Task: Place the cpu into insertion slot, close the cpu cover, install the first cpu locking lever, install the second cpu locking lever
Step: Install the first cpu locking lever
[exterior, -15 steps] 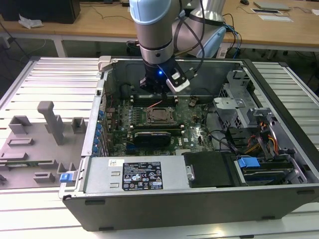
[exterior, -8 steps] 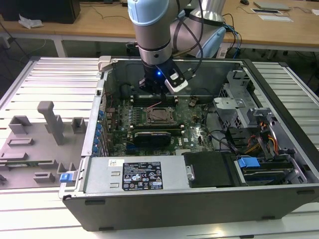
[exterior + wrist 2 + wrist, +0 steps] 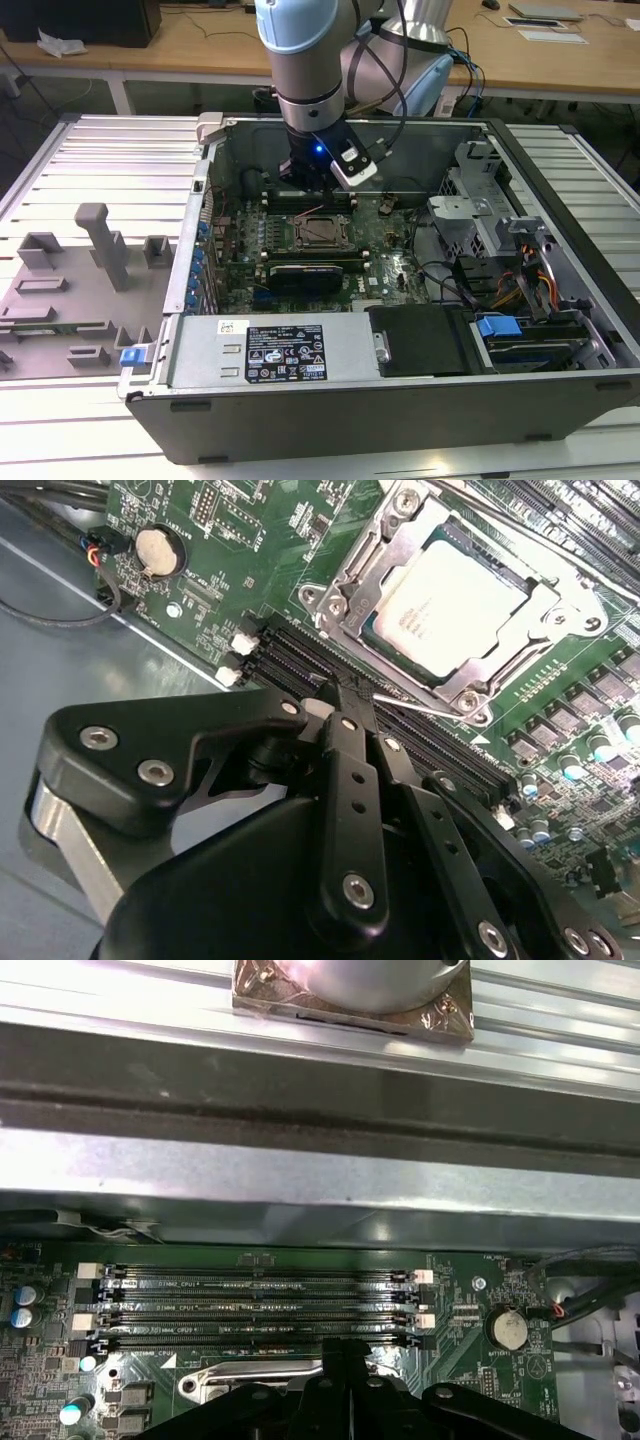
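Claw [image 3: 338, 694] closed beside cpu cover [image 3: 395, 550] — cpu [image 3: 455, 605] seated inside.

Open computer case [image 3: 400, 425] on slatted metal tabletop [image 3: 90, 160]. Holds green motherboard [image 3: 392, 265] with black memory slots [image 3: 260, 1310], coin battery [image 3: 507, 1328] near their end. Grey fixture blocks [image 3: 105, 245] at exterior view's left, outside case. Coloured cables [image 3: 525, 275], blue tab [image 3: 495, 327] at exterior view's right.
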